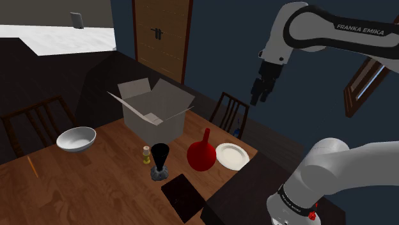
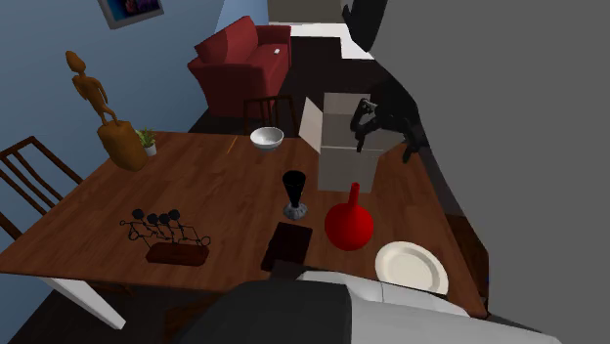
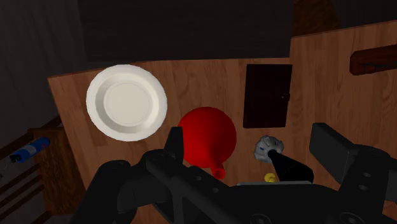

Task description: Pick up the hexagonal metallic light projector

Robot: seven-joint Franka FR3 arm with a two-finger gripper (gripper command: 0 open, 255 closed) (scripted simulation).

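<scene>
The light projector [image 1: 159, 162] stands upright near the middle of the wooden table [image 1: 83, 185], a black cone on a grey hexagonal base. In the second exterior view the projector [image 2: 294, 195] is between a white bowl and a red vase. My gripper [image 1: 259, 96] hangs high above the table's far side, well apart from the projector, over the chair behind the plate. In the wrist view the gripper [image 3: 253, 149] is open, its fingers [image 3: 175, 143] standing wide apart with nothing between them. The projector [image 3: 270, 150] shows far below, beside the red vase.
An open cardboard box [image 1: 153, 108] stands behind the projector. A red vase [image 1: 201, 153], white plate [image 1: 232, 155], small yellow bottle [image 1: 146, 154], dark flat book [image 1: 183, 195] and white bowl [image 1: 76, 139] surround it. A wooden figure [image 2: 98, 107] and wire rack [image 2: 166, 235] occupy the other end.
</scene>
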